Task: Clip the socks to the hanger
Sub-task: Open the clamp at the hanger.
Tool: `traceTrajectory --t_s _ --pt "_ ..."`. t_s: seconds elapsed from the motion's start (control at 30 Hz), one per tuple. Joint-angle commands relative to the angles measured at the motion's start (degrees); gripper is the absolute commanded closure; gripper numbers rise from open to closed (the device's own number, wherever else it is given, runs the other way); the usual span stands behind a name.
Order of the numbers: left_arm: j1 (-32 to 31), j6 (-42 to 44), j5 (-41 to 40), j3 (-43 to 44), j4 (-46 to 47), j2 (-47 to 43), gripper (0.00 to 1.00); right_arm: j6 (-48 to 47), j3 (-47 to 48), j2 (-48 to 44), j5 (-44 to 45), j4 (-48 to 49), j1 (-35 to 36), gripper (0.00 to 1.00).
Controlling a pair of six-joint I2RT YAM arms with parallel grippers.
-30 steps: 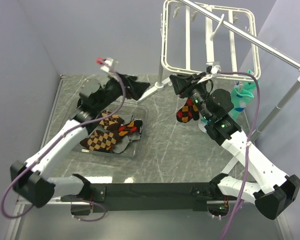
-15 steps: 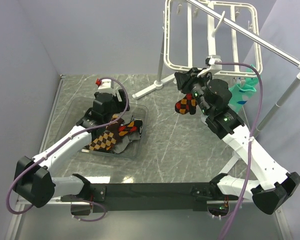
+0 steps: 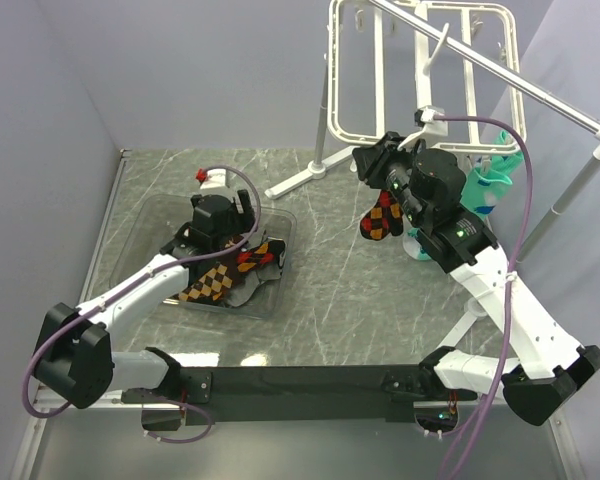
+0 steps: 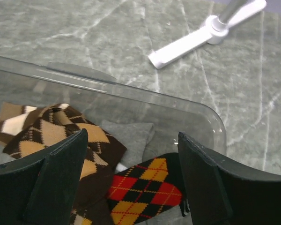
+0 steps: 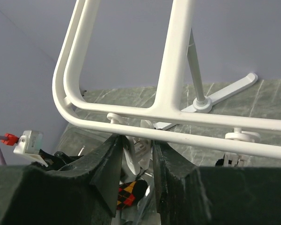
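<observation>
Soft, limp socks (image 4: 140,190): spread left end effector (image 4: 131,171) should take a cuff edge; right end effector (image 5: 136,159) pinches a white clip on the hanger (image 5: 172,61)

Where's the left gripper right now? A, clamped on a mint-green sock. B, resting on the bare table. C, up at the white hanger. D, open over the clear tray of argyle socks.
D: the left gripper hangs with its jaws wide apart over the clear tray, and the argyle socks lie loose below it.
</observation>
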Motion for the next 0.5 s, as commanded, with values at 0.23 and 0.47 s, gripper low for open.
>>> traceTrajectory --t_s 0.23,0.47 --pt "-2.9 2.08 36.89 0.35 14.96 -6.72 0.18 1.87 1.07 -2.56 -5.54 2.81 -0.28 1.0" --pt "-5.73 -2.31 48.78 4.39 25.76 -5.59 0.17 -1.83 -7.54 -6.69 -15.38 14.58 -0.37 1.0"
